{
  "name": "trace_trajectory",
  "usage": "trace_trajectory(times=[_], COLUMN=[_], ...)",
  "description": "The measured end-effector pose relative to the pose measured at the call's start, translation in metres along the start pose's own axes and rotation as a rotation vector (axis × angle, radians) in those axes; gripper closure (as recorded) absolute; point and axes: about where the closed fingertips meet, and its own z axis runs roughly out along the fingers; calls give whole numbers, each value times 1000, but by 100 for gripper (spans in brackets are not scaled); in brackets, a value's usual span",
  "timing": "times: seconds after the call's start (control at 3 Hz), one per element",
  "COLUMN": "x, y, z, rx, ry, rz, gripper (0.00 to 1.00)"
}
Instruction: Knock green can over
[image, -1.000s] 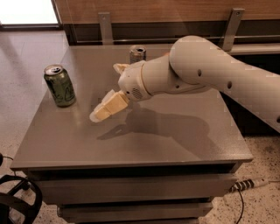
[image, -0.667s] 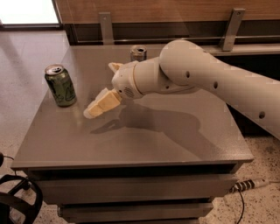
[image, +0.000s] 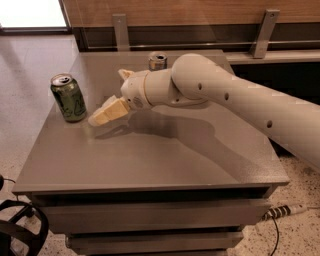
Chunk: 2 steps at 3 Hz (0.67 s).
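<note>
The green can (image: 68, 98) stands upright on the left part of the grey table (image: 165, 160). It is olive green with dark markings and a silver top with a pull tab. My gripper (image: 106, 97) is just right of the can, low over the table, at the end of the white arm (image: 235, 97) that reaches in from the right. The fingers are spread apart and hold nothing. The lower finger (image: 107, 112) points at the can's base, a small gap short of touching it. The upper finger (image: 125, 74) sits farther back.
A second can (image: 157, 61) with a silver top stands near the table's far edge, partly hidden behind my arm. A wood-panelled wall with metal brackets runs behind the table. A black chair base (image: 20, 230) is on the floor at the lower left, and a cable (image: 285, 212) at the lower right.
My gripper and arm have moved left across the table toward the green can. The can still stands upright in the same place.
</note>
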Motion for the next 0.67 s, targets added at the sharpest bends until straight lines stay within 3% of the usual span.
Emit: trace_trajectory(times=[0.67], x=[-22], y=[7], z=[23], rx=[-20], ry=[-126], rz=[-13], gripper=[0])
